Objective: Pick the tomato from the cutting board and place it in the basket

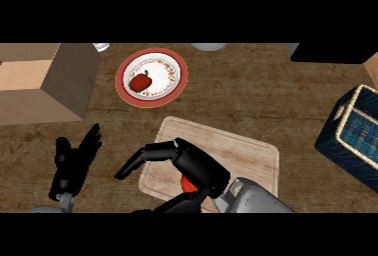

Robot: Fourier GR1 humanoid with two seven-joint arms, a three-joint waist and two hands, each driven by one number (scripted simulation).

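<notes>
Tomato (187,185) on the near part of the board (244,150): only a small red-orange sliver shows, rest hidden under the right hand (193,167). That hand's fingers stretch past it. Left hand (74,162) left of the board, fingers straight, spread. Basket (353,132), dark blue with tan rim, right of the board.
</notes>
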